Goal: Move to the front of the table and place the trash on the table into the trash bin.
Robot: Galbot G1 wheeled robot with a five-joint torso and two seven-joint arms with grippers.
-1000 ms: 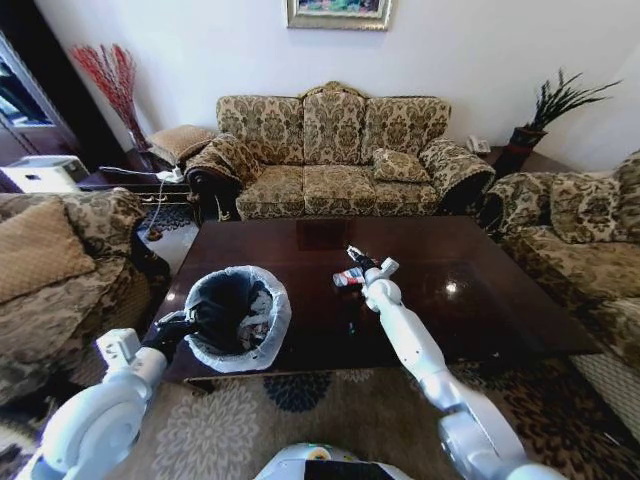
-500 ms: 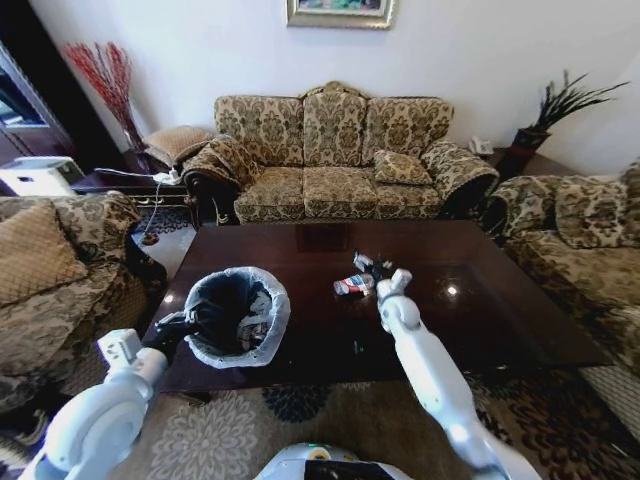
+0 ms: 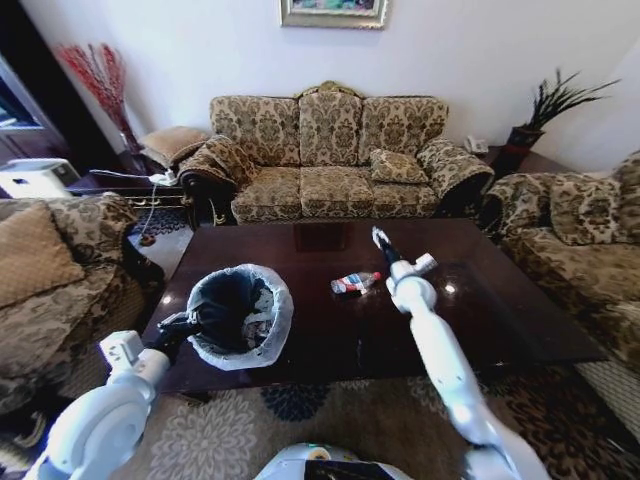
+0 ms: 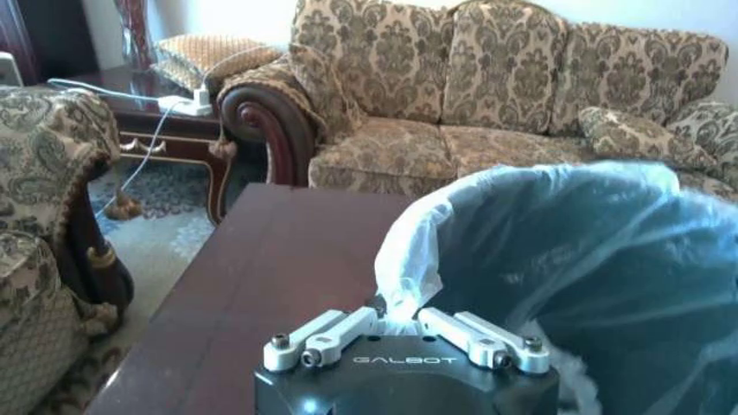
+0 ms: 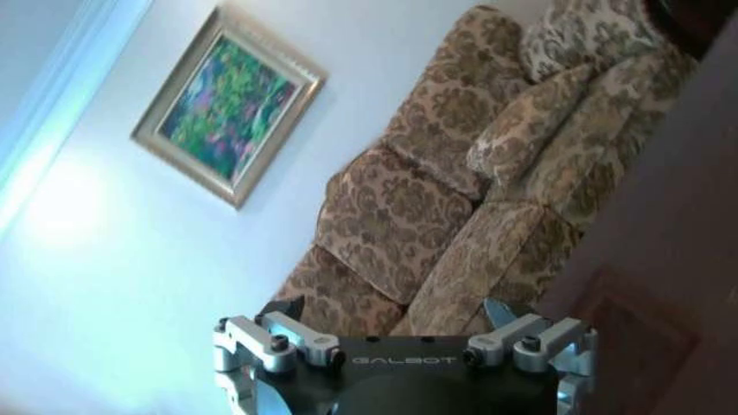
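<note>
I have the left gripper (image 3: pixel 190 322) pinched on the rim of the trash bin (image 3: pixel 240 315), which stands on the near left part of the table (image 3: pixel 520 320); in the left wrist view its fingers (image 4: pixel 455 327) press together on the bag edge at the lip. The right gripper (image 3: pixel 383 243) hangs in the air over the middle of the table, tilted upward, and in the right wrist view its fingers (image 5: pixel 283 324) are spread wide with nothing between them, looking at the sofa (image 3: pixel 335 150) and a framed picture (image 5: pixel 225 104) on the wall. The trash, a crushed bottle (image 3: pixel 355 283) with a red and blue label, lies on the table just beside my right wrist, between this arm and the bin, and it is not held. My worry is the approach: the gripper points away from the bottle, so I must turn it down again, and the forearm may sweep the bottle and push it over the glossy wood, maybe off the edge. The bottle is crushed and slippery, so it can squirt out when the fingers come together. Also the bin is light, I think; if I pull with the left arm, the liner may come off the rim or the bin may tip.
</note>
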